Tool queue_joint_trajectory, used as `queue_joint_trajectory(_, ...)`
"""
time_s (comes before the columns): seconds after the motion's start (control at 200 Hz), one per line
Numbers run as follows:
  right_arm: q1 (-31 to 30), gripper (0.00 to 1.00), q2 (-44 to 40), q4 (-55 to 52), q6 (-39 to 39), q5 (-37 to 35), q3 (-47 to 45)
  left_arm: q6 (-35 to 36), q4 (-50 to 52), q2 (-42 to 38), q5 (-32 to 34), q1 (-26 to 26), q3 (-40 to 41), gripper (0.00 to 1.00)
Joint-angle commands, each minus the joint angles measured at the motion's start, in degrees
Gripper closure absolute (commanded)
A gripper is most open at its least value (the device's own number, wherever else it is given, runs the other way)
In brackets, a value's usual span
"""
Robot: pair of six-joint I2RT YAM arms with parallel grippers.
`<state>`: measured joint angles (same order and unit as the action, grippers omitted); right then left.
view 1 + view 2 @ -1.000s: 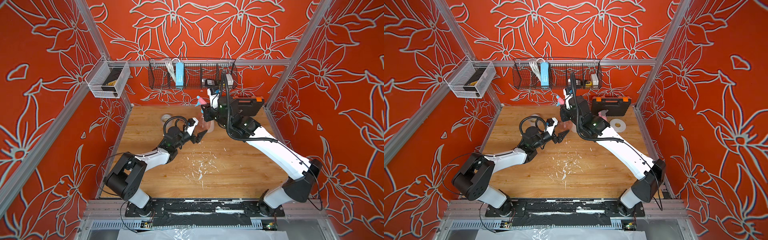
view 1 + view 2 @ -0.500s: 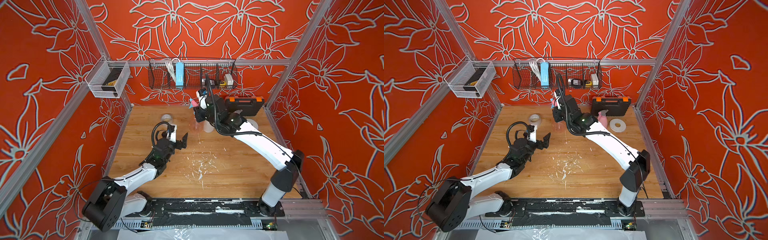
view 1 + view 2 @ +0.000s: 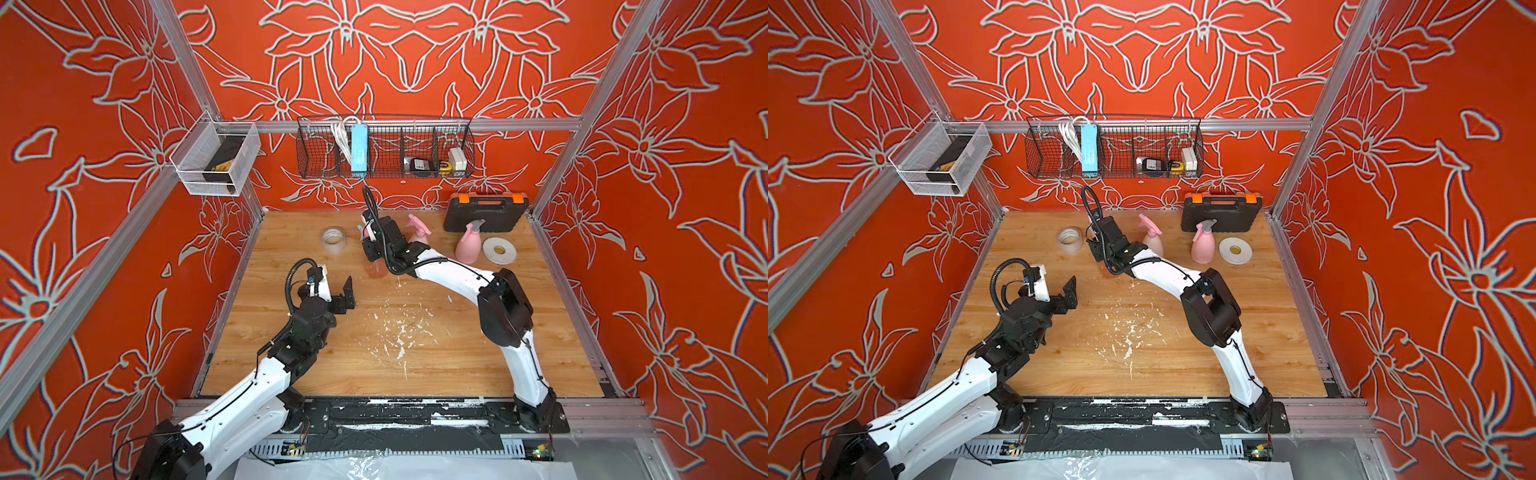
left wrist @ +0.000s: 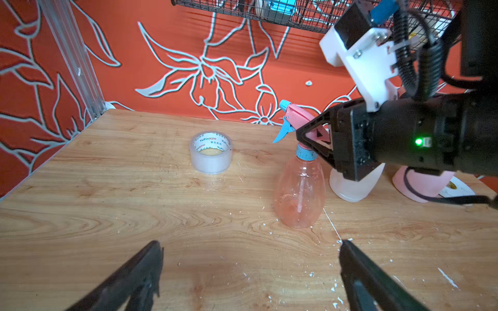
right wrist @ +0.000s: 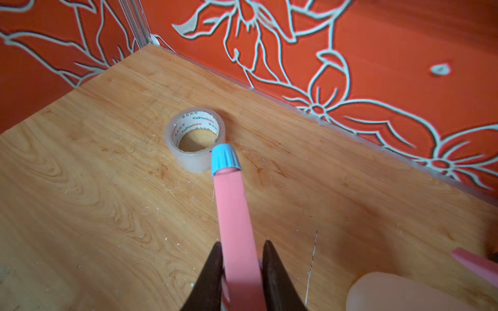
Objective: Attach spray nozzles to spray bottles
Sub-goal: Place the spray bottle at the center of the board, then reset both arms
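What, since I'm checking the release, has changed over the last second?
The left gripper came off the transparent bottle, opened and pulled back toward its base. The right gripper, shut on the pink-and-blue nozzle, carried nozzle and bottle leftward, nearer the clear tape roll; the bottle now stands on the table. The white bottle, pink bottle and tool case stayed put.

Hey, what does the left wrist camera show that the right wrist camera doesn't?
Only the left wrist view: the transparent orange-pink bottle standing upright, the pink bottle partly hidden by the right arm, and the left gripper open with nothing between its fingers.

Only the right wrist view: the right gripper shut on the pink-and-blue nozzle from both sides, and a pink nozzle edge beside the white bottle.

Both: the pink-and-blue nozzle, the clear tape roll, the white bottle and the wooden table.
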<state>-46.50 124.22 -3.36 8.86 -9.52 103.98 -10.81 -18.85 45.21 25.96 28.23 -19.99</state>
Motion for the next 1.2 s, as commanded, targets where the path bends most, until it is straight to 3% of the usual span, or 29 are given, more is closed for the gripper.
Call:
queue_joint_trajectory(0.0, 0.5, 0.95, -0.1, 9.6, -2.9, -0.4, 0.4, -1.2, 0.6, -2.0, 2.1, 0.2, 1.4, 0.02)
queue_joint_trajectory(0.105, 0.5, 0.9, 0.2, 10.1, -2.8, 0.9, -0.8, -1.6, -0.6, -2.2, 2.3, 0.2, 1.9, 0.02)
queue_joint_trajectory(0.23, 0.5, 0.76, -2.1, 13.0, -2.0, 1.1, -6.4, -2.7, -0.4, -0.7, 2.7, 0.2, 0.9, 0.02)
queue_joint_trajectory(0.52, 0.5, 0.32, -10.6, 16.8, -0.2, 2.4, -17.7, -1.4, -3.7, 5.7, 6.0, 0.2, -3.7, 0.02)
queue_joint_trajectory(0.706, 0.3, 0.23, -20.8, 15.5, -0.4, 3.6, -24.6, -0.5, -6.5, 9.8, 8.6, -0.2, -4.9, 0.02)
queue_joint_trajectory(0.816, 0.3, 0.2, -28.9, 11.7, 0.3, 2.9, -28.7, 2.1, -12.4, 10.2, 6.8, -1.8, -2.6, 0.02)
queue_joint_trajectory(0.871, 0.3, 0.14, -34.4, 7.9, 0.6, 0.4, -29.9, 3.2, -13.7, 10.7, 4.4, -4.4, -2.2, 0.02)
queue_joint_trajectory(0.906, 0.4, 0.03, -37.6, 4.2, 0.8, -2.4, -30.0, 3.7, -13.4, 10.9, 2.6, -6.7, -2.2, 0.02)
queue_joint_trajectory(1.066, 4.7, 0.03, -49.4, -8.8, -5.5, -16.3, -31.7, 8.9, -15.5, 14.8, -5.0, -16.7, 0.3, 0.03)
queue_joint_trajectory(1.196, 12.2, 0.03, -60.3, -7.8, -4.4, -33.0, -46.3, 11.4, -21.2, 15.0, -5.4, -19.8, 5.0, 0.03)
